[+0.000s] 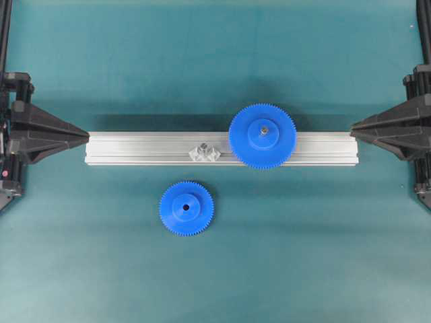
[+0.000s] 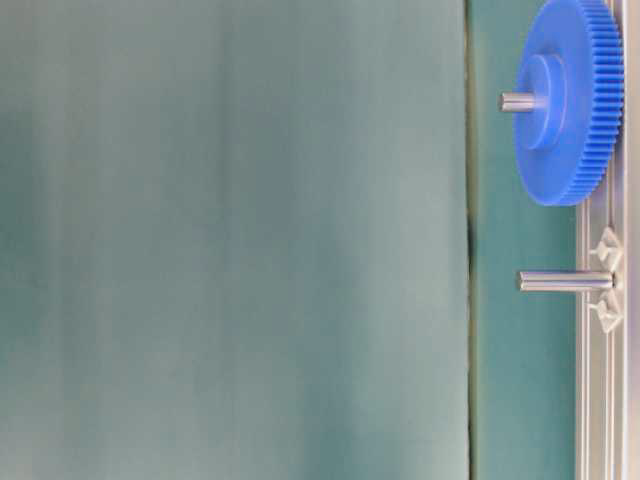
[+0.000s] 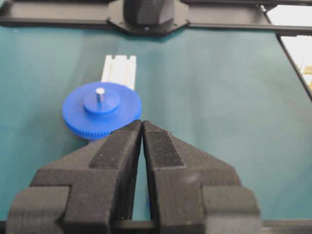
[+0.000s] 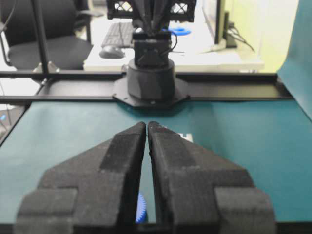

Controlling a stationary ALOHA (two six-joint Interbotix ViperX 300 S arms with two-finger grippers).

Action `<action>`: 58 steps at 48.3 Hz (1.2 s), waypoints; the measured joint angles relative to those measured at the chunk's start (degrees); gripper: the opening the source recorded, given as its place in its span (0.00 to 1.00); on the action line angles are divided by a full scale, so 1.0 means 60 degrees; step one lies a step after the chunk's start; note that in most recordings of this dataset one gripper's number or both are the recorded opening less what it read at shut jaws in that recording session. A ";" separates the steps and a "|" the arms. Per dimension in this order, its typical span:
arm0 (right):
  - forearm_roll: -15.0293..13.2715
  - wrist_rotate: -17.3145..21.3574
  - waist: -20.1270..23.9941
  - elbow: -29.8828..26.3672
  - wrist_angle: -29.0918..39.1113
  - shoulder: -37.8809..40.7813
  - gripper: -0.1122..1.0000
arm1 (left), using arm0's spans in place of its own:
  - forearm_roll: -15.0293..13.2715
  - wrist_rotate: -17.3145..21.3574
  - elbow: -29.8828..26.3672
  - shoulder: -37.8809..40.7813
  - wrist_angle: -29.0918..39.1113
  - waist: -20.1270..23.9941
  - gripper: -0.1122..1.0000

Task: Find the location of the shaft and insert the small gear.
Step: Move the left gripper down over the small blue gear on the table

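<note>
Shaft (image 1: 201, 145) and bracket (image 1: 205, 153) sit about midway along the aluminium rail (image 1: 135, 149) in the overhead view, the pin seen end-on as a tiny grey dot; the rail lies across a teal mat (image 1: 215, 67) that covers the whole surface; the small gear (image 1: 186, 208) lies flat on the mat just in front of the rail, apart from it, hub up and dark hole showing; the larger blue gear (image 1: 262, 136) sits on the rail to the right of the bracket, a metal pin through its hub; the left gripper (image 1: 86, 135) and right gripper (image 1: 353, 127) point at the rail's two ends, jaws closed on nothing.

At table level the scene appears turned sideways; the shaft (image 2: 565, 281) stands bare off the rail (image 2: 592, 400), and the larger gear (image 2: 570, 100) rides its own pin further along; blurred teal fills the rest.

From the left wrist, the left gripper (image 3: 142, 124) shows its tips pressed together and empty; beyond them lie the larger gear (image 3: 101, 113), the rail's far end (image 3: 118, 68) and the teal mat (image 3: 219, 107).

From the right wrist, the right gripper (image 4: 146, 125) is likewise closed and empty; past the mat (image 4: 234, 136) a desk with a keyboard (image 4: 119, 34), a mouse (image 4: 112, 51) and an office chair (image 4: 44, 48) are visible.
</note>
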 measured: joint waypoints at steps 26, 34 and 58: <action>0.0249 0.0615 0.0000 -0.0820 0.4248 0.0205 0.21 | 0.0117 -0.0396 -0.1523 0.3047 0.1611 -0.0688 0.11; 0.0205 0.0615 -0.0205 -0.1143 0.4980 0.0747 0.21 | 0.0117 -0.0352 -0.2358 0.4248 0.2578 -0.0776 0.11; 0.0044 0.0601 -0.0425 -0.1758 0.5815 0.2036 0.21 | 0.0117 -0.0366 -0.3896 0.7017 0.3267 -0.1597 0.93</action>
